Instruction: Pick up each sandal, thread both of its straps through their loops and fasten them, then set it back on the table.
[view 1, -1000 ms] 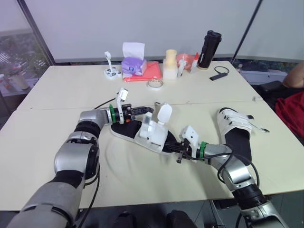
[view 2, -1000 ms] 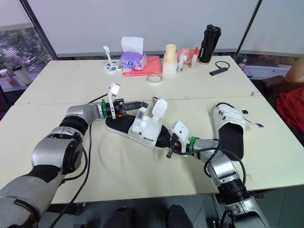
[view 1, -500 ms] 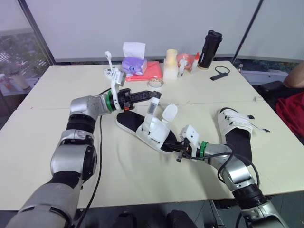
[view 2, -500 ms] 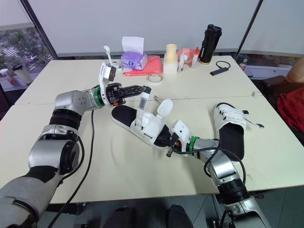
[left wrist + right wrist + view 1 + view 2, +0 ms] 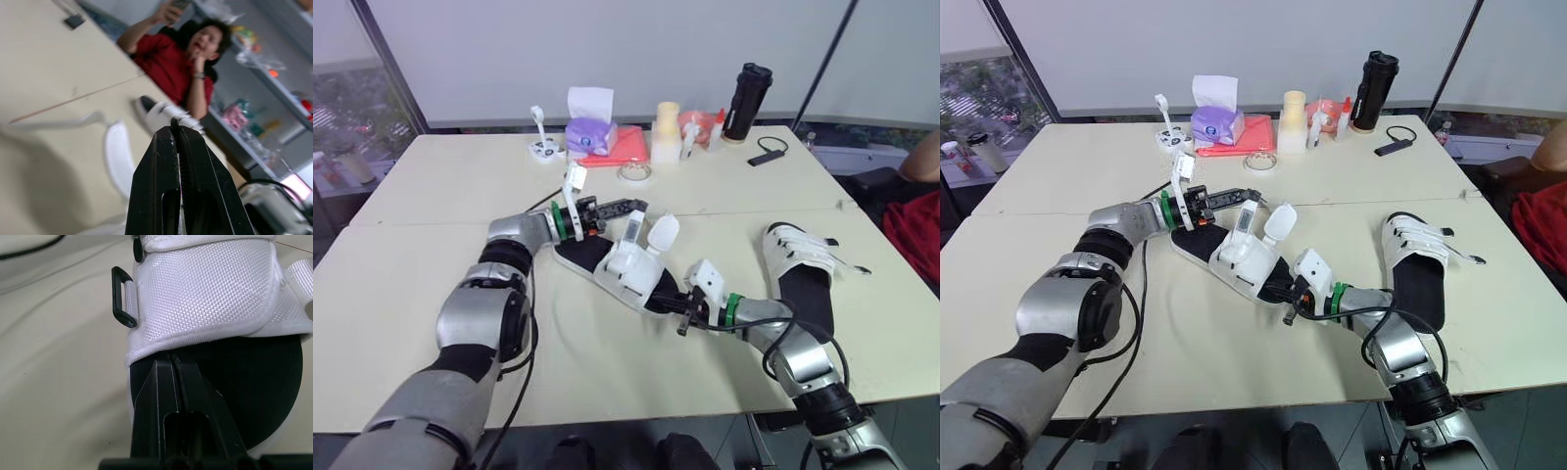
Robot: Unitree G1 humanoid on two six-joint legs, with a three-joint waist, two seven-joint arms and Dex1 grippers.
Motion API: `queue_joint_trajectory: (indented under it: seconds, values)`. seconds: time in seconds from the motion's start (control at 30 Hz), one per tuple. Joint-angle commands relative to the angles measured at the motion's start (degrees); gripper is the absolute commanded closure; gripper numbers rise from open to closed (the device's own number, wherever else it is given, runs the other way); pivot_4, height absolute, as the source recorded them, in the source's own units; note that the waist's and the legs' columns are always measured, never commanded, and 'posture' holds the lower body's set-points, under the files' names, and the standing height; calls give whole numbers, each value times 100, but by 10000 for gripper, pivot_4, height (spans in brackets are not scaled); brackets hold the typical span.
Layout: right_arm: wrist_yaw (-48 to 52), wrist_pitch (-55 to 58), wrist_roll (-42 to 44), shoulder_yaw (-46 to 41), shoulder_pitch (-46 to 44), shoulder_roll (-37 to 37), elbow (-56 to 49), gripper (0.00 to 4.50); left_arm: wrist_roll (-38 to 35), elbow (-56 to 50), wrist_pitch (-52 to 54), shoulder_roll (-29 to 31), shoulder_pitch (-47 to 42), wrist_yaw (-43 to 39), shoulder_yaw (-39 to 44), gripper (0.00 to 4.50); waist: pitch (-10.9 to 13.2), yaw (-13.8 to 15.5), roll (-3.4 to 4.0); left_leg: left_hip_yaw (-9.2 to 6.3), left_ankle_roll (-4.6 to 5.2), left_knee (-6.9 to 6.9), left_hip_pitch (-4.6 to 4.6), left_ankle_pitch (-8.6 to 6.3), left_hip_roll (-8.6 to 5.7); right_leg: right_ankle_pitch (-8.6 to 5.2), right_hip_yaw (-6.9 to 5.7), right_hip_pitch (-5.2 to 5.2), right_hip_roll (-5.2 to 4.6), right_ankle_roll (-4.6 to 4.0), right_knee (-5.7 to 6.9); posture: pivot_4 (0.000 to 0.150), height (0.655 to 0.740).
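On the table (image 5: 431, 186), both grips closed. Left gripper (image 5: 638, 204): presses fingers flat together, nothing visible between them; aims tips at the raised strap (image 5: 633, 227) just beyond. Right gripper (image 5: 172, 360): shuts fingers without a gap, tips over the black footbed of the unfastened sandal (image 5: 625, 276), just short of its white band and loop (image 5: 122, 296). Second sandal (image 5: 798, 264) well to the right of the right fingers.

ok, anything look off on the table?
Near sandal: both straps stick up unfastened, and its black loop has no strap through it. The other sandal lies flat with its straps across. Nothing spilled or damaged.
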Motion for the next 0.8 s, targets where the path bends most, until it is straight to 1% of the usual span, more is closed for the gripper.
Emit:
queue_joint_trajectory:
  seconds: [0.03, 0.17, 0.3, 0.37, 0.53, 0.8]
  values:
    - [-2, 312, -161, 189, 261, -53, 184, 45000, 223, 154, -323, -44, -232, 245, 46, 44690, 0, -1, 0, 0, 0, 0, 0, 0, 0, 0, 0, 0, 0, 0, 0, 1500, 7400]
    - [-51, 336, -148, 182, 303, -41, 130, 45000, 385, 378, -608, -119, -227, 904, 184, 44690, 0, 4, 0, 0, 0, 0, 0, 0, 0, 0, 0, 1, 0, 0, 0, 1500, 7400]
    - [-101, 363, -138, 207, 377, -25, 42, 45000, 282, 467, -651, -128, -319, 1232, 503, 44690, 0, 10, 0, -1, 0, 1, 0, 0, 0, 0, 0, 2, 0, 1, 1, 1500, 7400]
    - [-120, 372, -137, 215, 400, -19, 20, 45000, 161, 460, -545, -95, -450, 1105, 698, 44690, 0, 10, -1, 0, 0, 1, 0, 0, 0, 0, 0, 2, 0, 1, 1, 1500, 7400]
    - [-145, 376, -134, 223, 398, 0, 32, 45000, 59, 394, -228, 35, -700, 432, 959, 44690, 0, 0, -1, 0, 0, 2, 0, 0, -2, 0, -1, 2, 0, 1, 3, 1500, 7400]
    - [-116, 360, -152, 269, 360, 27, 94, 45000, 19, 332, -114, 112, -916, 113, 1182, 44690, 0, -3, -1, -1, 0, 2, 0, 0, -2, 0, -1, 2, 0, 1, 4, 1500, 7400]
